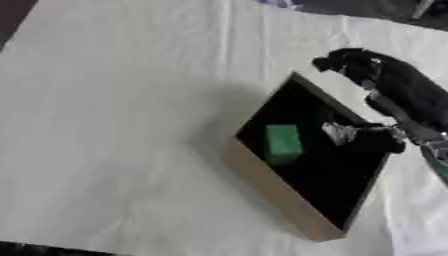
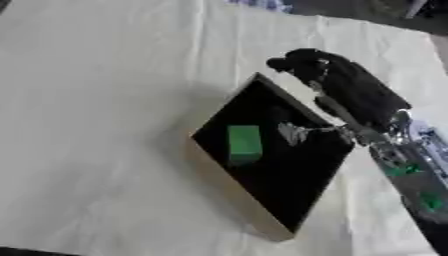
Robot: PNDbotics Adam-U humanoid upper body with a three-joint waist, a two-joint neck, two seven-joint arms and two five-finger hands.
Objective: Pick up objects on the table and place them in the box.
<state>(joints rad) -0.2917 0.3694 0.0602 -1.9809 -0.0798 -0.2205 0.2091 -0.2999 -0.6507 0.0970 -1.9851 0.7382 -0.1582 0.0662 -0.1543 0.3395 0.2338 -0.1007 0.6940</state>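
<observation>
Already our right hand [image 2: 350, 95] hangs over the far edge of the shallow black-lined cardboard box [image 1: 280, 192], whether its fingers are curled we cannot tell; a green rectangular block [image 1: 283, 141] lies inside. Withdrawing carelessly, we could nudge the box across the cream-covered desk [image 1: 114, 125].

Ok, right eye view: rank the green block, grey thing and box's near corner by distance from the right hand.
From the right hand:
1. grey thing, inside the box, right part.
2. green block, inside, further left.
3. box's near corner, lowest in view.
</observation>
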